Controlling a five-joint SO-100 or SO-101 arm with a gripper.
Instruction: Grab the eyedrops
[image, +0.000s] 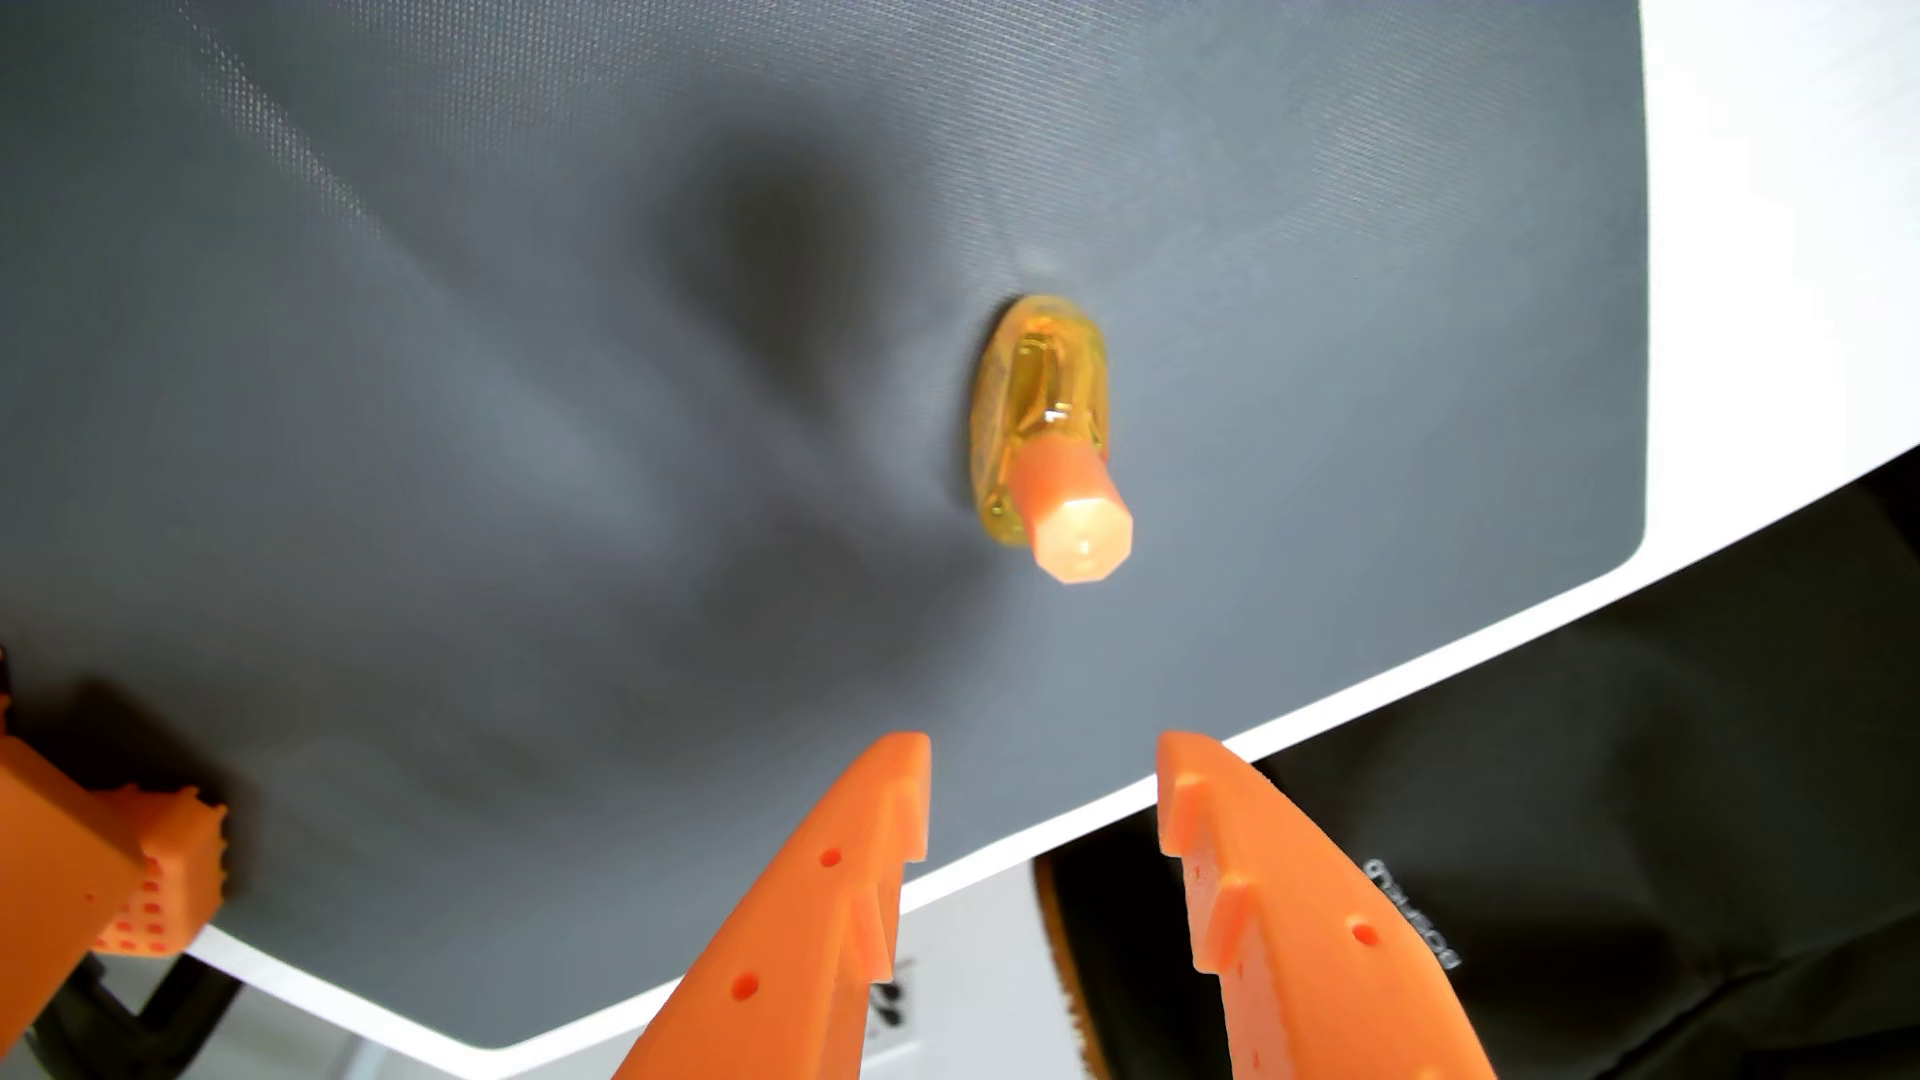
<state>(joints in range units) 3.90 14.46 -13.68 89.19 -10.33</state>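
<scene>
Two orange fingers (894, 820) of gripper (1044, 753) spread apart, nothing between, entering wrist view from bottom edge. Eyedrops (1044, 436) beyond tips, apart from them: amber bottle, orange cap toward camera, standing on grey mat (520, 363). White table (1787, 208) around mat.

Wrist view, colours and patterns. Mat (520, 363): dark grey, fine woven mesh texture, soft darker shadow patches. Counter (1787, 208): plain white, showing as a border around the mat. Eyedrops (1044, 415): translucent amber-yellow body, glossy highlights; cap opaque pale orange, faceted, lighter on its end face. Fingers (800, 935): matte bright orange with small dark round holes. Arm base (94, 872): same orange, with a grid of small square openings. Fabric item (1662, 810): black, bearing small grey lettering, unreadable.
</scene>
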